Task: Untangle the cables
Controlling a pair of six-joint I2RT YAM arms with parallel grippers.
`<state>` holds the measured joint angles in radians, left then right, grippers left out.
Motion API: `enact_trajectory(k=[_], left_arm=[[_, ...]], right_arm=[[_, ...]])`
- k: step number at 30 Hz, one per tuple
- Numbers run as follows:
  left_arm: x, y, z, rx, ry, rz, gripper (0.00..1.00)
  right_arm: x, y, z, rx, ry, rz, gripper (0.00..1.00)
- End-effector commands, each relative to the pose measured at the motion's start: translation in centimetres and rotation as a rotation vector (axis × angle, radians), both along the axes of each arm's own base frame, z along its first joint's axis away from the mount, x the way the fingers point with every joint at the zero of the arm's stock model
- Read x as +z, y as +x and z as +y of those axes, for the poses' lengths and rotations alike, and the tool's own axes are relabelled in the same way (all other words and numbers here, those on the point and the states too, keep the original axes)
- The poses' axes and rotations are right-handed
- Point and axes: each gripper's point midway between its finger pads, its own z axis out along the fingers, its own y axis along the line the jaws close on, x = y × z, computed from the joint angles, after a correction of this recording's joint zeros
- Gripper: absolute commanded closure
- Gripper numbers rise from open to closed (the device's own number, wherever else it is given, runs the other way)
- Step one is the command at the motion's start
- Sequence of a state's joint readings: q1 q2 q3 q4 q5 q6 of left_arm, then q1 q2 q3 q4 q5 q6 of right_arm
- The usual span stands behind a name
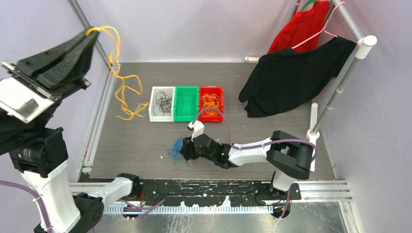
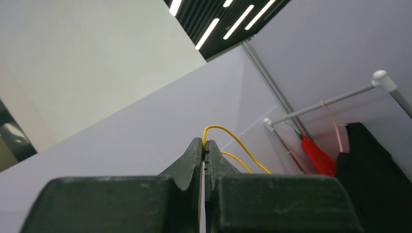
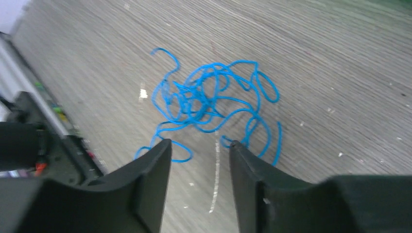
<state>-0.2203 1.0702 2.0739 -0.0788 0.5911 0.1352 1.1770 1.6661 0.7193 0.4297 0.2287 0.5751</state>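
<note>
Yellow cable (image 1: pixel 119 82): long axis running from the raised left gripper (image 1: pixel 94 33), jaws clamped on its top loop, down towards the table (image 1: pixel 272 136); its loose end hangs in the air, seen just left of the white bin (image 1: pixel 154 90). Blue cable (image 1: pixel 174 148): bunched tangle with no clear direction, near centre. Right gripper (image 1: pixel 184 150) is just beside it, jaws apart, holding nothing.

The right gripper (image 3: pixel 200 145) hangs with fingers (image 3: pixel 155 170) parted beside a tangled blue cable (image 3: pixel 194 94) on the table (image 3: pixel 316 58).
</note>
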Motion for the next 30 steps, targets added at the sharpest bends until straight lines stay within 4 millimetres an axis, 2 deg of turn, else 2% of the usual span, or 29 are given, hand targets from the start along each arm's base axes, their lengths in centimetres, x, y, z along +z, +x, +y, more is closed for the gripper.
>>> enact_trajectory(k=[1, 4, 7, 10, 14, 16, 21, 27, 30], left_arm=[[-4.0, 0.4, -2.8, -0.150, 0.135, 0.120, 1.00], [-6.5, 1.1, -3.9, -0.204, 0.195, 0.196, 1.00], [-9.5, 2.2, -4.8, -0.247, 0.253, 0.290, 1.00], [-12.6, 3.6, -5.3, -0.253, 0.296, 0.364, 1.00], [-17.0, 5.6, -5.5, -0.240, 0.338, 0.477, 1.00], [-18.4, 6.0, -5.6, -0.244, 0.348, 0.511, 1.00], [-20.0, 6.1, -5.9, -0.274, 0.359, 0.568, 1.00], [-20.8, 5.6, -6.1, -0.301, 0.367, 0.601, 1.00], [-21.1, 5.4, -6.1, -0.307, 0.369, 0.615, 1.00]], right_arm=[[9.5, -0.3, 2.3, 0.080, 0.207, -0.104, 0.41], [13.4, -0.6, 1.9, 0.122, 0.235, -0.158, 0.28], [17.0, -0.7, 0.8, 0.142, 0.248, -0.220, 0.20], [20.9, -0.8, -1.0, 0.147, 0.267, -0.301, 0.16], [24.7, -0.9, -2.8, 0.145, 0.287, -0.389, 0.14], [26.6, -1.2, -3.2, 0.152, 0.317, -0.427, 0.12], [29.9, -0.3, -3.0, 0.131, 0.346, -0.510, 0.09], [32.5, 0.5, -0.2, 0.172, 0.391, -0.550, 0.07], [33.1, 1.5, 1.1, 0.161, 0.380, -0.582, 0.07]])
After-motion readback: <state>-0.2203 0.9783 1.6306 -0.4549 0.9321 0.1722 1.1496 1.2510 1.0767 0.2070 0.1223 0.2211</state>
